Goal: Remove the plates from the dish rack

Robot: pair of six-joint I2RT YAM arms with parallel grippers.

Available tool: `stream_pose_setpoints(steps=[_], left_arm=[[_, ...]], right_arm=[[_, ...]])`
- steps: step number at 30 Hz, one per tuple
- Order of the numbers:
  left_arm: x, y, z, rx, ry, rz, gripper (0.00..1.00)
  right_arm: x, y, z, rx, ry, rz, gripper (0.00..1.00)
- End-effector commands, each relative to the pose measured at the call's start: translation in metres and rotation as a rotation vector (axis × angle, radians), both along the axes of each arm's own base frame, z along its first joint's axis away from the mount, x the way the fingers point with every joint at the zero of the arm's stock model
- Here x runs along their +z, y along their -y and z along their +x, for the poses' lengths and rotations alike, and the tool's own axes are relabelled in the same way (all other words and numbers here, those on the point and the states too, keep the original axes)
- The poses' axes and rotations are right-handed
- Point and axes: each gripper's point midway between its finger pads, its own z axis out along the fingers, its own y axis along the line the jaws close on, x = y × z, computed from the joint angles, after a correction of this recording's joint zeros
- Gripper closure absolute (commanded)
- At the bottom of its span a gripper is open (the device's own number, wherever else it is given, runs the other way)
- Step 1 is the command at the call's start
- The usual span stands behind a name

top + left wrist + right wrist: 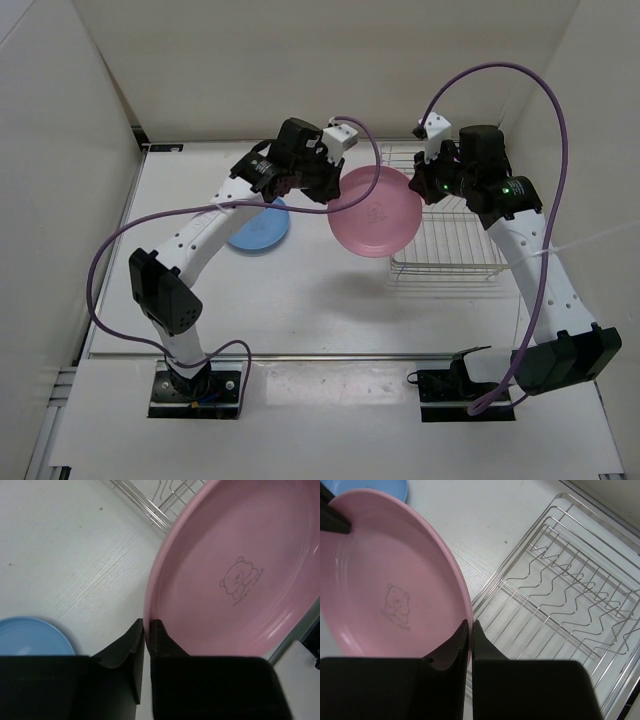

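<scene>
hidden: round light blue plastic plate (pixel 262 232) — half under left arm (pixel 200 232) | unreadable: small lettering (pixel 248 586) on round pink plastic plate (pixel 215 535)

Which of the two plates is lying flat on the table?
The light blue plate; the pink plate is held up in the air.

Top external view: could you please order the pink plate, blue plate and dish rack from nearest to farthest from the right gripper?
1. The pink plate, rim clamped by the right gripper.
2. The dish rack, directly beneath, at right.
3. The blue plate, lying flat, far left.
</scene>
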Motion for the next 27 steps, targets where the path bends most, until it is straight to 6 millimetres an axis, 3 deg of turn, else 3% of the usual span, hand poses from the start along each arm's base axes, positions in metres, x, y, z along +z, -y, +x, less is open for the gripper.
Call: stream_pose_setpoints(steps=[1, 4, 5, 6, 7, 9, 11, 12, 14, 15, 17, 18, 22, 25, 27], left_arm=[[0.019, 0.0, 0.008, 0.034, 0.043, -0.026, 0.85], [0.013, 0.002, 0.013, 0.062, 0.025, -0.024, 0.89], [0.016, -0.004, 0.018, 0.119, 0.039, -0.025, 0.89], [0.009, -0.009, 0.018, 0.144, 0.034, -0.014, 0.89], [0.009, -0.013, 0.019, 0.172, 0.04, -0.013, 0.89], [0.006, -0.042, 0.027, 0.281, 0.052, -0.006, 0.89], [0.005, -0.072, 0.035, 0.385, 0.054, -0.001, 0.89], [0.006, -0.103, 0.043, 0.469, 0.054, -0.013, 0.89], [0.007, -0.142, 0.05, 0.565, 0.034, -0.048, 0.89], [0.004, -0.187, 0.057, 0.669, 0.003, -0.082, 0.89], [-0.001, -0.222, 0.06, 0.73, -0.056, -0.126, 0.89], [-0.018, -0.256, 0.063, 0.805, -0.108, -0.114, 0.89], [-0.064, -0.287, 0.057, 0.778, -0.293, -0.179, 0.89], [-0.09, -0.304, 0.055, 0.783, -0.391, -0.22, 0.89], [-0.097, -0.306, 0.058, 0.759, -0.417, -0.251, 0.89]], right_arm=[[0.032, -0.003, -0.008, 0.025, 0.078, 0.051, 1.0], [0.033, -0.001, -0.011, 0.022, 0.086, 0.041, 0.96], [0.033, 0.002, -0.009, 0.006, 0.089, 0.032, 0.77], [0.027, 0.005, -0.008, -0.013, 0.078, 0.018, 0.51], [0.029, 0.008, -0.004, -0.029, 0.092, 0.013, 0.43], [0.02, 0.017, 0.002, -0.089, 0.089, -0.013, 0.41], [0.017, 0.025, 0.007, -0.145, 0.089, -0.024, 0.26], [0.02, 0.03, 0.012, -0.179, 0.111, -0.036, 0.18], [0.026, 0.047, 0.018, -0.259, 0.139, -0.066, 0.18], [0.03, 0.054, 0.018, -0.285, 0.15, -0.069, 0.17], [0.033, 0.06, 0.017, -0.288, 0.166, -0.082, 0.17], [0.036, 0.062, 0.015, -0.297, 0.176, -0.083, 0.17], [0.036, 0.067, 0.014, -0.314, 0.177, -0.088, 0.17], [0.032, 0.067, 0.014, -0.314, 0.168, -0.091, 0.17], [0.032, 0.067, 0.014, -0.314, 0.168, -0.091, 0.17]])
